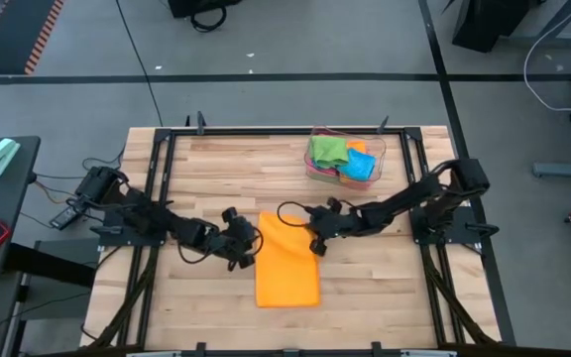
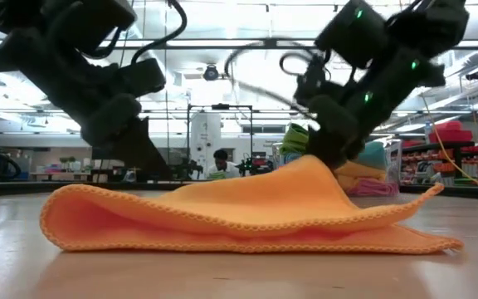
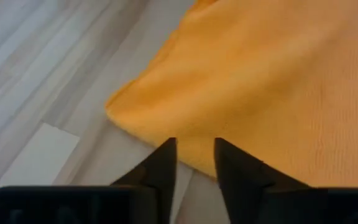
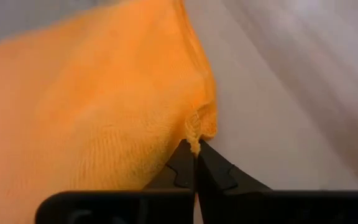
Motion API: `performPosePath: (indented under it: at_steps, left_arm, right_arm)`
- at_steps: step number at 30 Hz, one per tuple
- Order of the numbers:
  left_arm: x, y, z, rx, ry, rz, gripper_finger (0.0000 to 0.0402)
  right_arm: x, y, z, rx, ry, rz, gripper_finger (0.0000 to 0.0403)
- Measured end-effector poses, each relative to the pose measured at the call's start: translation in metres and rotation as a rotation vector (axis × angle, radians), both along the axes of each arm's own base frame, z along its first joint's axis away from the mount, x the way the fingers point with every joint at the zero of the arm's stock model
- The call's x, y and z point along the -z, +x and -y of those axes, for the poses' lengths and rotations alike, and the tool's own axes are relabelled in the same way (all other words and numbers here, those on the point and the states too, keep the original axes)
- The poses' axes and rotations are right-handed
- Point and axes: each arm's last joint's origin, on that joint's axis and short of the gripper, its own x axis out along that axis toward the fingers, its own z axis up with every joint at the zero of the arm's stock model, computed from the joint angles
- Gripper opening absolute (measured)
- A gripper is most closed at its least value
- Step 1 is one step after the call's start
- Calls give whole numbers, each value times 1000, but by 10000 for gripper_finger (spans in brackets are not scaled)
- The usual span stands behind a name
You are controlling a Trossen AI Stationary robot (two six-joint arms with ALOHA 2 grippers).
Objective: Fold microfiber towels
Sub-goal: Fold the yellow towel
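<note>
Right now your right gripper is pinched tight on the orange towel at its edge, mid-table; the left gripper stands slightly parted, empty, beside the opposite edge. Expect light, limp cloth that sags, so grip hems and corners.

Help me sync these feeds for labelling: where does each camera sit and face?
High: overhead, straight down; both arms, orange towel, tray of towels.
Low: table height, level; both arms above the towel.
Left wrist: past parted jaws, left gripper at towel edge.
Right wrist: right gripper pinching towel edge.
All four share the towel.
</note>
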Motion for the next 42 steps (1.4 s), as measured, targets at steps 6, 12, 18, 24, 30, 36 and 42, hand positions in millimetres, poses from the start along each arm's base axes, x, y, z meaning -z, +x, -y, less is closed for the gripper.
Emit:
performPosePath:
  at_steps: [6,12,18,24,30,36,42]
  left_arm:
    - [0,4,-12,-42,-13,8,204]
    - [-2,16,-38,-4,-72,14,233]
    - [-3,22,-83,-27,-172,16,211]
    - [3,21,-106,-43,-294,5,198]
    - [21,29,-106,-41,-338,-1,209]
    - [28,32,-103,-23,-334,4,178]
    - [28,32,-104,9,-298,-14,71]
  right_arm:
    - [-13,-4,-15,-129,-97,12,2]
    - [-12,-4,-16,-129,-109,10,2]
    - [-12,-4,-16,-124,-115,11,3]
    - [-13,-3,-15,-122,-116,13,4]
    - [-13,-3,-16,-126,-120,19,4]
    - [-13,-3,-16,-127,-121,17,5]
    - [-13,-3,-15,-127,-122,13,5]
